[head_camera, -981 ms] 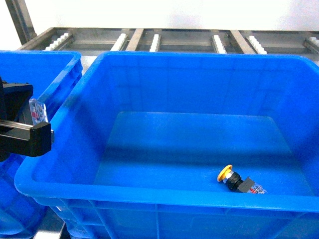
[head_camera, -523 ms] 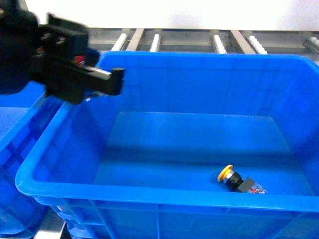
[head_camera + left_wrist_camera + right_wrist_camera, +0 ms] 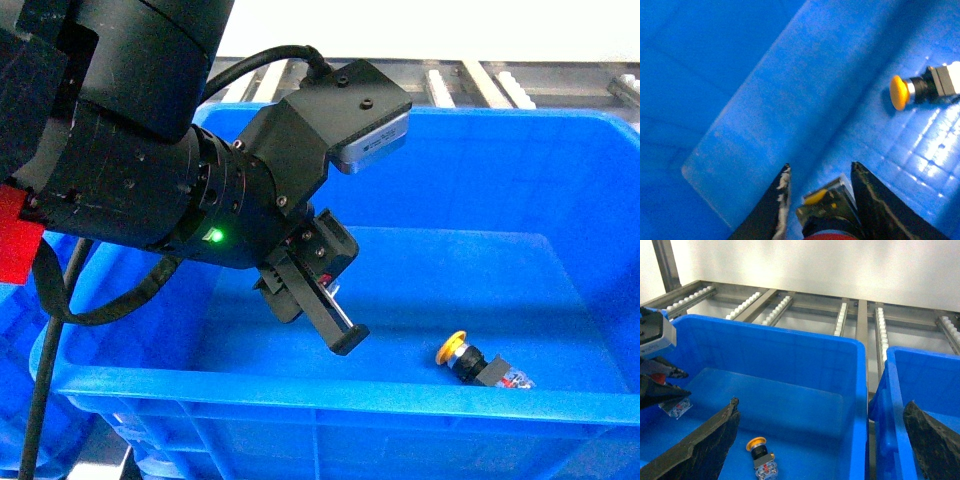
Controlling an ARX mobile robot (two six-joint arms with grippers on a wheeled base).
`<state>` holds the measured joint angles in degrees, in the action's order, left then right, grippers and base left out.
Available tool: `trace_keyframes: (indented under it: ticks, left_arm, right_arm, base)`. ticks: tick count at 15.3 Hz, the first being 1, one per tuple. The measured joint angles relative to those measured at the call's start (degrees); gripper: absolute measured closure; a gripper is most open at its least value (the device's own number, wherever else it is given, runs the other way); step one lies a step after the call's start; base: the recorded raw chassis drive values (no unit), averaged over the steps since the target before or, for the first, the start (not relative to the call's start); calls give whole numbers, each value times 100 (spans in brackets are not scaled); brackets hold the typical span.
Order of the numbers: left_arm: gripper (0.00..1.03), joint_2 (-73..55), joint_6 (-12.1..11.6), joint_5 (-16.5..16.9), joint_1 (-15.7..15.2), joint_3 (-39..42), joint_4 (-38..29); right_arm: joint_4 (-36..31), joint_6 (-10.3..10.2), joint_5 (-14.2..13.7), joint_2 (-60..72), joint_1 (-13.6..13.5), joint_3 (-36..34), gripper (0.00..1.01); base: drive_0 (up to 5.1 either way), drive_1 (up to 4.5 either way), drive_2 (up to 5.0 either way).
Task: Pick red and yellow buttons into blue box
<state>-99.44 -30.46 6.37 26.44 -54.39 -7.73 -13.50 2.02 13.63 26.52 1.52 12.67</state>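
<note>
The blue box [image 3: 400, 392] fills the head view. On its floor at the front right the yellow button [image 3: 453, 349] lies on its side, also visible in the left wrist view [image 3: 898, 92] and the right wrist view [image 3: 756, 444]. My left gripper [image 3: 335, 300] hangs inside the box, left of the yellow button, shut on the red button [image 3: 830, 207]. Its red cap sits deep between the fingers [image 3: 871, 200] and its clear block points down toward the box floor [image 3: 790, 100]. My right gripper [image 3: 822, 402] is open and holds nothing, in front of the box.
A second blue crate [image 3: 925, 370] stands right of the box, and another [image 3: 15, 330] sits at its left. A metal roller rack [image 3: 840, 315] runs behind them. The big black left arm [image 3: 150, 150] covers the box's left half.
My left arm swung from outside the box's left wall, up over the rim and down into the box, carrying the red button. The yellow button has not moved.
</note>
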Motion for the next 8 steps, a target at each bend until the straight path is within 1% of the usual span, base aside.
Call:
trace_keyframes:
  ticks: [1,2,3,4,5,6,7,8]
  left_arm:
    - [59,-15,-116,-87,-15,-28,-262]
    - [52,-15,-127,-173,-39,-44,-404]
    - [47,-15,-118,-197,-55,-46,-518]
    - [34,-15,-42,-256,-131,-42,-730]
    - [20,35,203,-369,-201,31,-1003]
    - [3,221,632,-586,-269,271,-1624]
    - [5,426,938,-785,-328,476,-2052]
    - [5,835,1410,-1154,-387,796,-2461]
  right_arm:
    - [0,0,0,0,0,0,3]
    - [0,0,0,0,0,0,3]
    - [0,0,0,0,0,0,3]
    - [0,0,0,0,0,0,3]
    - [0,0,0,0,0,0,3]
    - [0,0,0,0,0,0,3]
    - [-2,0,0,0,0,0,3]
    - [-2,0,0,0,0,0,3]
  base:
    - [0,0,0]
    - [0,0,0]
    - [0,0,0]
    - [0,0,0]
    - [0,0,0]
    - [0,0,0]
    - [0,0,0]
    - [0,0,0]
